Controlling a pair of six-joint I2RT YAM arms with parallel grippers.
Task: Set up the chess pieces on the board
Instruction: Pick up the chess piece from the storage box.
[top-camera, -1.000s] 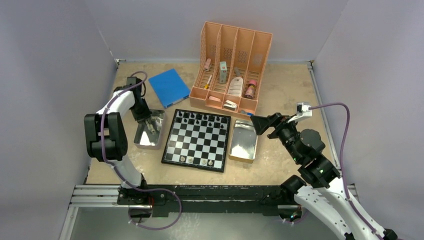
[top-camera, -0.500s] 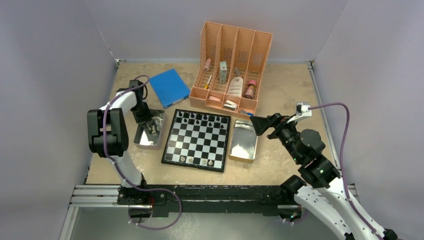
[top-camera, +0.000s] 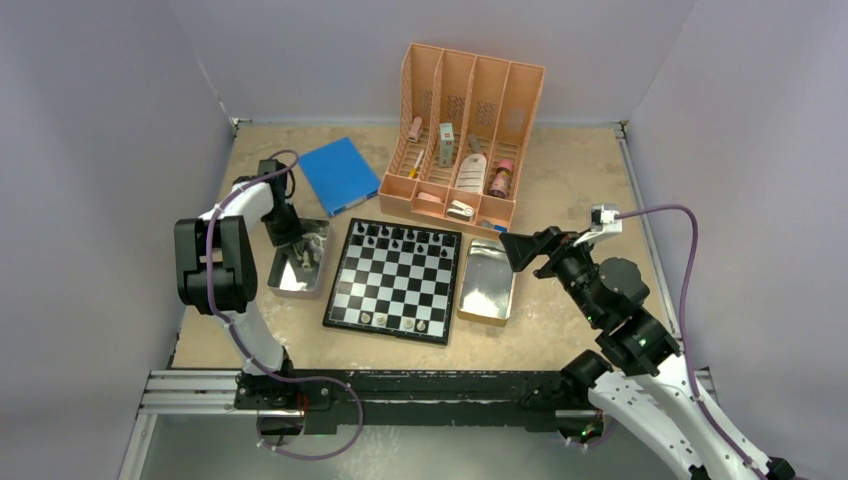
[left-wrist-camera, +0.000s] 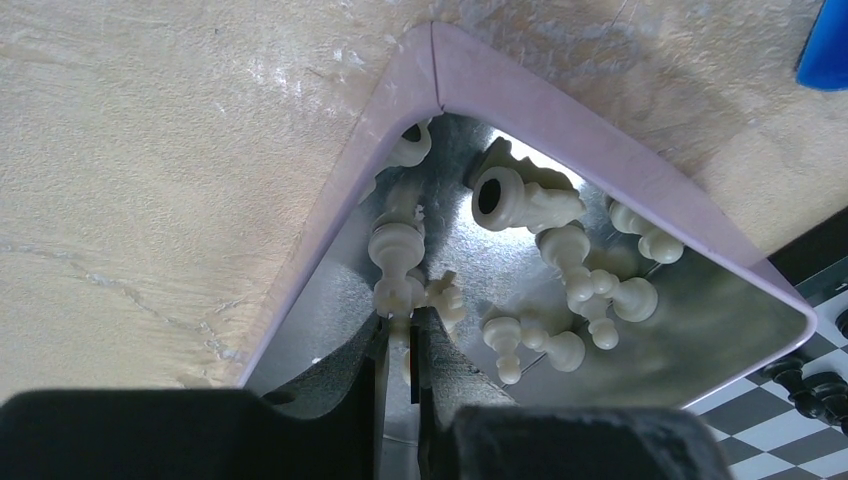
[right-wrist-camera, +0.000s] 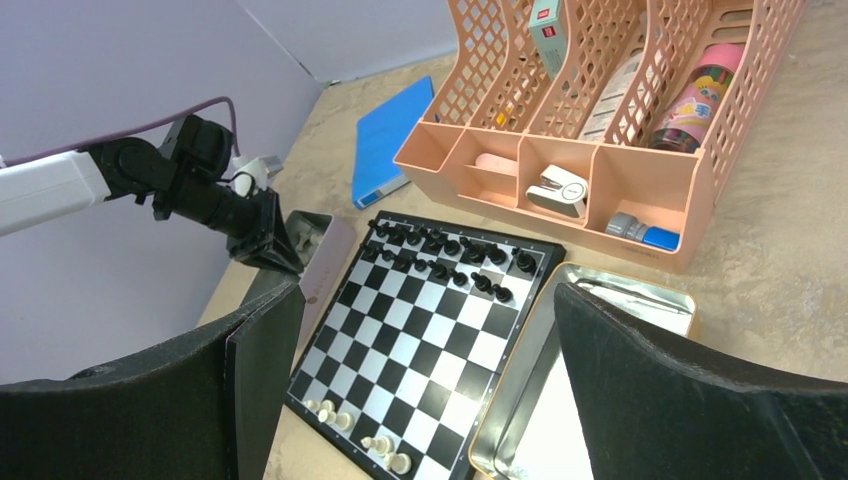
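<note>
small glossy board (top-camera: 396, 290), black and white checks, thin black border, flat on table, slightly skewed. black chess pieces (top-camera: 400, 238) upright along the two far rows, rows not full. few pale chess pieces (top-camera: 394, 321) upright on the near edge row. loose pale pieces (left-wrist-camera: 565, 265) lying on their sides in metal tray (top-camera: 290, 284) just left of board, several touching. one pale piece (left-wrist-camera: 397, 290) by tray wall, lower end between left gripper (left-wrist-camera: 400, 330) fingers, grip unclear.

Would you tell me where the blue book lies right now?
Top view: the blue book lies left of the peach organizer, just beyond the left metal tray.
</note>
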